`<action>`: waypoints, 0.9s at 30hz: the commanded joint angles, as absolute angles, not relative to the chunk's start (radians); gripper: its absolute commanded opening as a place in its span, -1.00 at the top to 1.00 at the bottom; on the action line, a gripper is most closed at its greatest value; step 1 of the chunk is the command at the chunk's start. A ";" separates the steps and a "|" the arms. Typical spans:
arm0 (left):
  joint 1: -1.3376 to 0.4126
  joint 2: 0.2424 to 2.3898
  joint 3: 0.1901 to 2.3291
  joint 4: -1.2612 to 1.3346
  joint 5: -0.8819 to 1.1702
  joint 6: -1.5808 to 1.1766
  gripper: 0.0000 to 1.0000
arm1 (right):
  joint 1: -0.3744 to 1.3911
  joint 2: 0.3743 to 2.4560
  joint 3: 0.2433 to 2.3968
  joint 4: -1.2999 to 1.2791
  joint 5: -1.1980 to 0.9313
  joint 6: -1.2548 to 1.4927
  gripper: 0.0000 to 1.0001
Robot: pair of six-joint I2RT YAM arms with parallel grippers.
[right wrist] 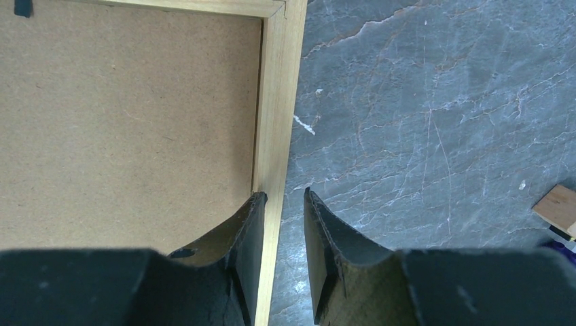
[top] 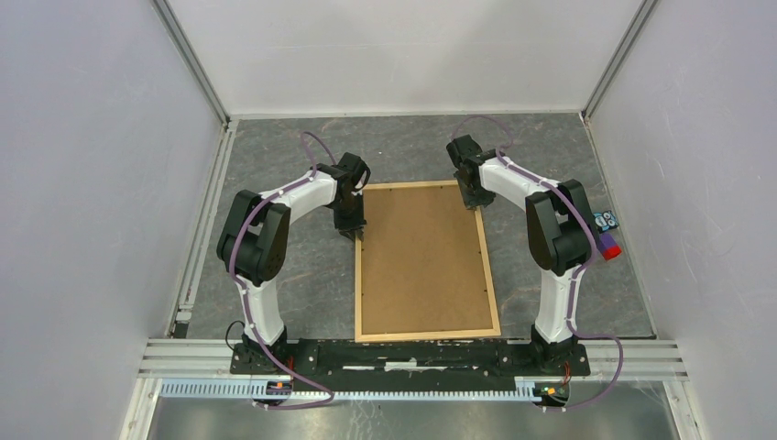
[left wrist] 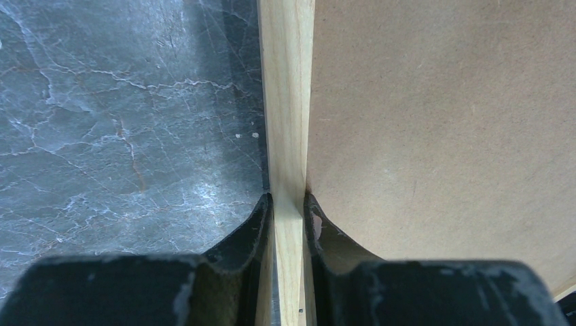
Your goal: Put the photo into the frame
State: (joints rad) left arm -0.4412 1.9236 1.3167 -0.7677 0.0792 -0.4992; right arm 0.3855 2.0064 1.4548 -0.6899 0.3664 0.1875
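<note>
Frame [top: 358,284] of thin pale wood lies flat on the grey marbled tabletop [top: 275,156], filled by a plain brown board [top: 421,261]. Its long sides run straight ahead from both pairs of fingers. Left fingers [left wrist: 255,224] are clamped on the left rail, which passes between them. Right fingers [right wrist: 248,224] stand slightly apart, with the right rail under the inner one, not pinched. No photo is visible.

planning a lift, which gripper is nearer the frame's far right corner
Right. The right gripper sits open at the frame's right strip, just short of that corner; the left gripper is clamped on the left strip.
</note>
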 commanded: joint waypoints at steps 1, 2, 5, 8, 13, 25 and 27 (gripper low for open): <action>-0.450 1.908 1.313 -0.770 0.057 -0.517 0.95 | 0.382 2.039 1.409 -0.675 0.347 0.193 0.31; -0.450 1.908 1.314 -0.771 0.055 -0.517 0.96 | 0.382 2.035 1.405 -0.670 0.342 0.194 0.31; -0.450 1.910 1.313 -0.770 0.055 -0.517 0.95 | 0.381 2.031 1.405 -0.670 0.320 0.192 0.31; -0.450 1.910 1.314 -0.771 0.056 -0.517 0.96 | 0.381 2.027 1.399 -0.668 0.317 0.189 0.29; -0.450 1.911 1.317 -0.777 0.046 -0.515 0.96 | 0.379 2.016 1.397 -0.658 0.318 0.191 0.21; -0.450 1.911 1.316 -0.779 0.049 -0.514 0.96 | 0.356 1.963 1.366 -0.609 0.288 0.167 0.08; -0.449 1.912 1.318 -0.778 0.049 -0.514 0.95 | 0.349 1.953 1.388 -0.613 0.269 0.161 0.02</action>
